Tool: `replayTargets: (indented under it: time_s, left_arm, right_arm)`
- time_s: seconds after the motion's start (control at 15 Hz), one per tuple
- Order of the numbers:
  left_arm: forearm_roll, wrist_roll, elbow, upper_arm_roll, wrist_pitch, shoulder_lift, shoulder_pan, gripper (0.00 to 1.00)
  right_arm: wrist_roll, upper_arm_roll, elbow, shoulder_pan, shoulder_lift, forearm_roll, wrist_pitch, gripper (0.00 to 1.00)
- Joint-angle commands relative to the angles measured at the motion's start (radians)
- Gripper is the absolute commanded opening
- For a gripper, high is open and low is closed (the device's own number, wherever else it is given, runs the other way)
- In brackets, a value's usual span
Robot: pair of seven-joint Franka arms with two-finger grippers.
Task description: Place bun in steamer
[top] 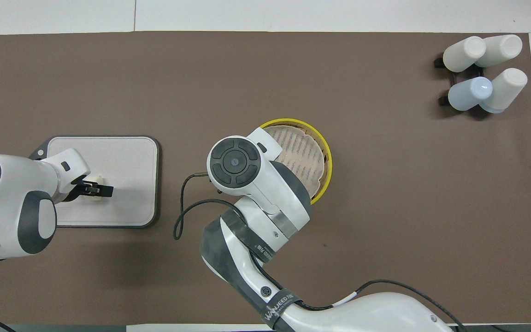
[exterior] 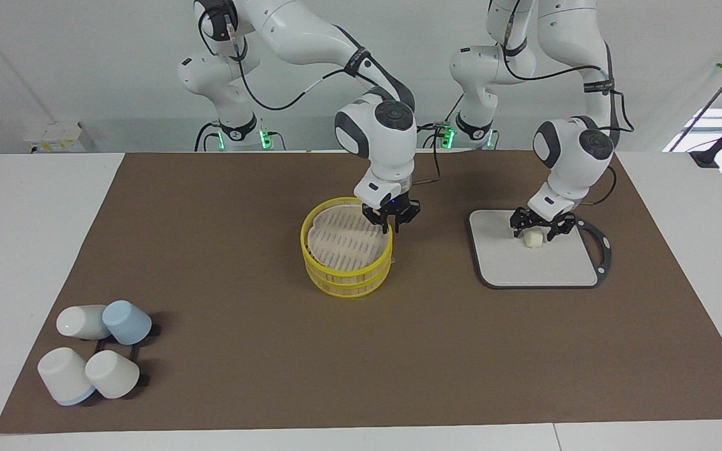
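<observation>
The bun (exterior: 532,238) is a small cream lump lying on the grey board (exterior: 555,266) toward the left arm's end of the table. My left gripper (exterior: 533,233) is down at the bun with a finger on either side of it, open. In the overhead view the bun (top: 93,180) shows at the left gripper's tips (top: 97,186). The yellow-rimmed two-tier steamer (exterior: 336,275) stands mid-table with a pale slatted floor and nothing in it. My right gripper (exterior: 391,224) is closing on the steamer's rim at the side toward the board. In the overhead view the right wrist hides that gripper and part of the steamer (top: 326,154).
Several white and pale blue cups (exterior: 94,354) lie on a black rack toward the right arm's end, farther from the robots; they also show in the overhead view (top: 484,74). A brown mat (exterior: 210,250) covers the table. The board shows in the overhead view (top: 122,203).
</observation>
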Motion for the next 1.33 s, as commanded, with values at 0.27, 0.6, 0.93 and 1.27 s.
replayTargets:
  time_s: [0.27, 0.6, 0.93, 1.27]
  left_arm:
    - [0.01, -0.016, -0.016, -0.005, 0.01, -0.016, 0.012, 0.33]
    - [-0.005, -0.026, 0.133, -0.005, -0.157, 0.016, 0.012, 0.28]
    - [-0.043, -0.496, 0.526, -0.007, -0.461, 0.131, -0.143, 0.28]
    - [-0.092, -0.889, 0.72, -0.007, -0.504, 0.208, -0.385, 0.28]
  right_arm:
    - [-0.076, -0.004, 0.061, -0.025, -0.019, -0.002, -0.086, 0.0]
    - [-0.29, -0.003, 0.199, -0.209, -0.079, 0.016, -0.318, 0.0]
    - [-0.586, -0.013, 0.195, -0.35, -0.151, -0.04, -0.585, 0.0]
    - [-0.838, -0.015, 0.154, -0.507, -0.166, -0.048, -0.647, 0.0]
